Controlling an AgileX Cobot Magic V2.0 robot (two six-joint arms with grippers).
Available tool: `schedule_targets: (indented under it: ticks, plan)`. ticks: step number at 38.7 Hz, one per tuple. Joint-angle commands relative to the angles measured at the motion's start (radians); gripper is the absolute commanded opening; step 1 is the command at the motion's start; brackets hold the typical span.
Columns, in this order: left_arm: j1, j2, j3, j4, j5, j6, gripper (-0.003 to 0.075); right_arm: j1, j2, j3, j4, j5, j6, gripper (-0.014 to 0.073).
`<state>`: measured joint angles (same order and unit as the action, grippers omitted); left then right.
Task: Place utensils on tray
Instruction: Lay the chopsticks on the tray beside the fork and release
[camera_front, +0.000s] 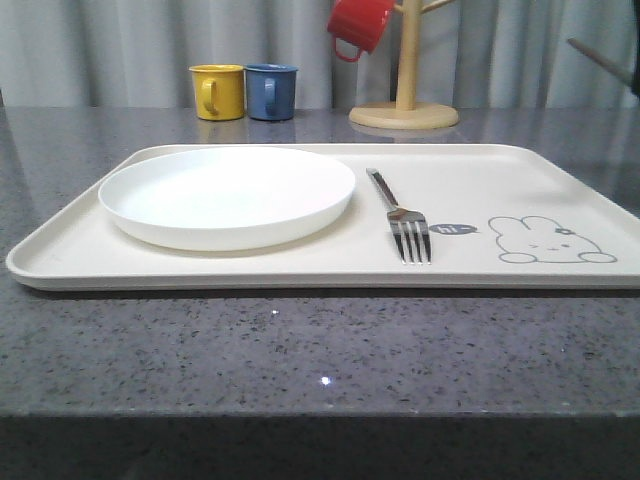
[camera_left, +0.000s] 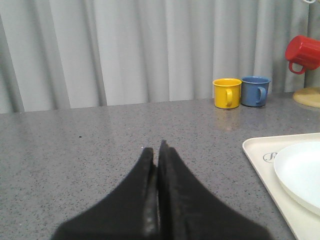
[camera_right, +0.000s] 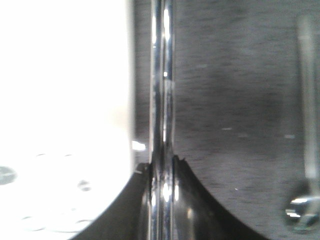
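The cream tray (camera_front: 470, 170) lies across the grey table, with the white plate (camera_front: 228, 195) on its left half. A silver fork (camera_front: 405, 225) rests to the right of the plate, beside the rabbit drawing. My right gripper (camera_right: 161, 162) is shut on the pair of shiny chopsticks (camera_right: 162, 75), which run straight out from the jaws beside the tray's bright edge (camera_right: 65, 100). A blurred spoon (camera_right: 302, 210) lies on the dark table on the far side of the chopsticks from the tray. My left gripper (camera_left: 156, 147) is shut on nothing, over bare table left of the tray (camera_left: 260, 150) and plate (camera_left: 302, 172).
A yellow mug (camera_front: 217, 91) and a blue mug (camera_front: 271, 91) stand behind the tray. A wooden mug tree (camera_front: 405, 100) with a red mug (camera_front: 358, 24) stands at the back right. Grey curtains close off the back. A thin grey rod (camera_front: 600, 60) enters at the right edge.
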<state>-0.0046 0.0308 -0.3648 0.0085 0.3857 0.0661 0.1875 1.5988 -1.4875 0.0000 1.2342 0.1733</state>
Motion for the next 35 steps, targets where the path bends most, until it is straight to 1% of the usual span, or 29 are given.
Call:
schedule_targets:
  ticks: [1, 7, 11, 18, 26, 35]
  plan:
    - [-0.007, 0.013, -0.024, -0.009, -0.077, -0.012, -0.0018, 0.071, -0.025, -0.031, 0.025, 0.091, 0.051, -0.0037]
    - [-0.007, 0.013, -0.024, -0.009, -0.077, -0.012, -0.0018, 0.175, 0.022, -0.031, 0.055, 0.05, 0.102, -0.0037]
    - [-0.007, 0.013, -0.024, -0.009, -0.077, -0.012, -0.0018, 0.212, 0.064, -0.031, 0.065, 0.033, 0.143, -0.0037]
    - [-0.007, 0.013, -0.024, -0.009, -0.077, -0.012, -0.0018, 0.219, 0.125, -0.031, 0.071, 0.022, 0.2, -0.0037]
    - [-0.007, 0.013, -0.024, -0.009, -0.077, -0.012, -0.0018, 0.219, 0.143, -0.031, 0.075, -0.036, 0.219, -0.0037]
    - [-0.007, 0.013, -0.024, -0.009, -0.077, -0.012, -0.0018, 0.219, 0.152, -0.031, 0.075, -0.048, 0.221, -0.0036]
